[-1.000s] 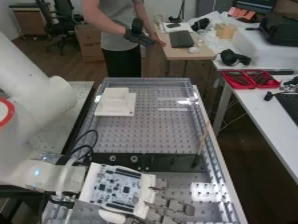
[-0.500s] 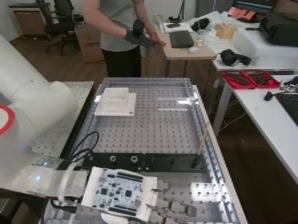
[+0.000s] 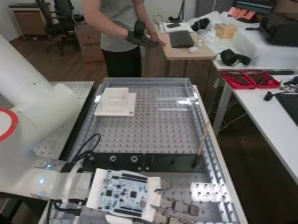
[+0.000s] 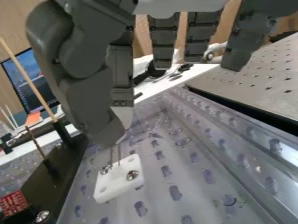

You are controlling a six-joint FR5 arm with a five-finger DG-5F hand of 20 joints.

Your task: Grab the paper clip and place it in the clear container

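Observation:
At the near end of the bench, low in the high view, the hand (image 3: 174,206) is held over the perforated plate, palm side hidden, fingers extended. In the wrist view the thumb and index finger are pinched together, the other fingers hanging fairly straight and the thumb large beside them. The thumb tip is just above a small white block (image 4: 120,179) with screws and thin metal pins. Past the thumb tip, a thin wire loop, possibly the paper clip (image 4: 183,142), lies on the clear surface. I cannot tell which thing is the clear container.
A white stepped block (image 3: 116,102) stands at the plate's far left. A black bar (image 3: 169,162) crosses the plate beside the hand, with a thin wooden stick (image 3: 202,142) rising at its right end. Black cables (image 3: 86,145) loop near the left edge.
The hand and its circuit board have shifted slightly right and toward the near end of the bench. The upper arm has moved a little too.

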